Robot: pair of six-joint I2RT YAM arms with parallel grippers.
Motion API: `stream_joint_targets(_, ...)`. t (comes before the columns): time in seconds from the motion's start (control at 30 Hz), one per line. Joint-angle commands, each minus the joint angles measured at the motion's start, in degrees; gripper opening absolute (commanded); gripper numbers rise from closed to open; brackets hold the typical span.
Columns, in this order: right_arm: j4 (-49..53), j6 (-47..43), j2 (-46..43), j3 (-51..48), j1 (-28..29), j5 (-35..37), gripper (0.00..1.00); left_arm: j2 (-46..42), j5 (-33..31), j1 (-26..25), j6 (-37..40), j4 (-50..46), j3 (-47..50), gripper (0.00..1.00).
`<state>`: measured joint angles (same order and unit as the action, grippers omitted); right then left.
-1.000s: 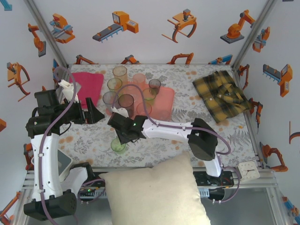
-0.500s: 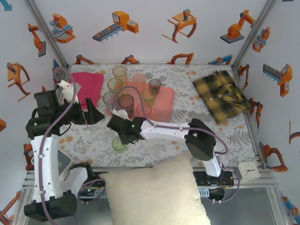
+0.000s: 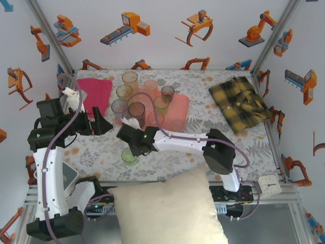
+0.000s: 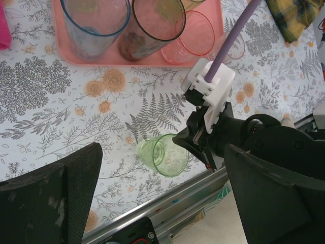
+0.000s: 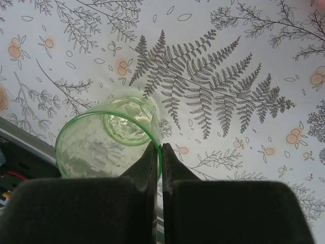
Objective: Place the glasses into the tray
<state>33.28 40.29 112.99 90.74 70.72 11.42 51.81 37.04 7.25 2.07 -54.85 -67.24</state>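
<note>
**A:** What lies nearest?

**B:** A plump cream fabric pillow (image 3: 167,208), at the near edge between the two arm bases. Just past it, on the table's grey-and-orange floral cloth (image 5: 244,61), is a small translucent green plastic tumbler (image 5: 109,140).

**A:** Is anything gripping it?

**B:** Yes. The right gripper (image 5: 158,152) has its jaws pinched nearly together on the tumbler's rim, with the thin green wall caught between them. The left wrist view shows the tumbler leaning. I cannot tell whether its base touches the cloth.

**A:** And the left gripper (image 3: 101,123)?

**B:** Its jaws stand spread wide and carry nothing. It hangs over the table to the left, apart from the green tumbler.

**A:** Where is the tray?

**B:** The flat salmon-pink rectangular tray (image 3: 181,104) sits farther out, apart from the gripped tumbler. At its near edge stand a blue-rimmed clear tumbler (image 4: 95,23), a smoky dark tumbler (image 4: 152,25) and a pink tumbler (image 4: 190,35). More tumblers stand behind them.

**A:** And beyond the tray?

**B:** A magenta folded cloth (image 3: 95,94) lies at far left. A crumpled yellow-and-black plaid shirt (image 3: 241,104) lies at far right.
</note>
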Motion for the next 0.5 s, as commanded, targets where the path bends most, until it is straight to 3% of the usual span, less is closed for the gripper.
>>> stream_joint_targets(0.0, 0.88, -0.87, -6.01, -0.91, 0.39, 0.80, 0.04, -0.73, 0.09, 0.57, -0.10, 0.54, 0.30, 0.97)
stream_joint_targets(0.27, 7.34, -3.19, -17.04, -2.59, -1.27, 2.19, 0.04, -1.03, -0.12, 0.72, -0.22, 0.54, 0.28, 0.97)
stream_joint_targets(0.47, 11.06, -4.92, -26.23, -5.18, -8.57, 1.77, 0.05, -1.37, -0.46, 0.75, -0.38, 0.62, 0.27, 0.97)
